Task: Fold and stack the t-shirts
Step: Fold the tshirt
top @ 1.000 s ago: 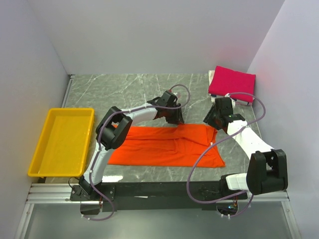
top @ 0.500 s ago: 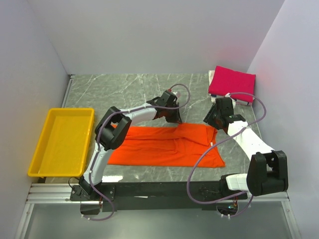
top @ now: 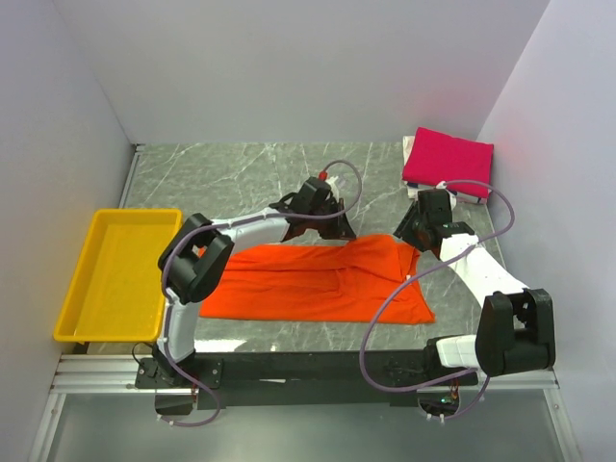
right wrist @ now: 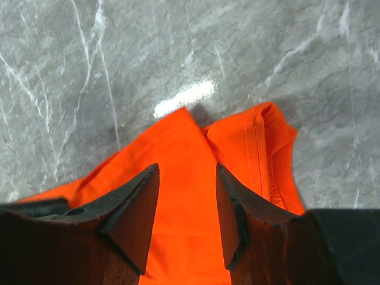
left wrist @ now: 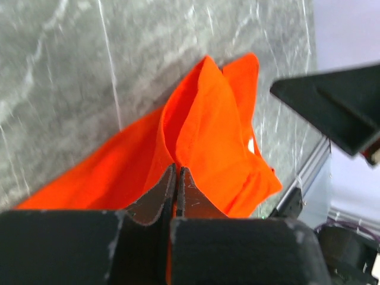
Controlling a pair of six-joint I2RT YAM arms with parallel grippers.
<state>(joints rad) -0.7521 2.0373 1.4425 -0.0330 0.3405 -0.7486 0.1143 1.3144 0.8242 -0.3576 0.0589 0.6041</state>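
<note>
Orange shirt [top: 318, 284] lies spread on the table [top: 221, 173], centre front, its long side running left to right. It is creased and partly doubled over lengthwise. We see the middle of its far edge drawn up into a ridge.

In the wrist view the left gripper [left wrist: 177, 173] has its jaws pressed together. A peaked fold of orange cloth rises straight off the tips, so we read it as clamped on the orange shirt. From above, this gripper sits at the shirt's far edge, with the arm reaching in from the left.

Right gripper [right wrist: 187, 171] is over the shirt's far right corner with its jaws apart. Orange cloth and a stitched hem show between and below the fingers. Nothing is pinched, and we can't tell whether the fingers touch the cloth.

Pink shirt [top: 448, 162] is folded and sits in the table's far right corner. It is apart from the orange shirt and just beyond the right gripper.

Yellow tray [top: 120, 274] is at the left edge, near the orange shirt's left end but not touching it.
</note>
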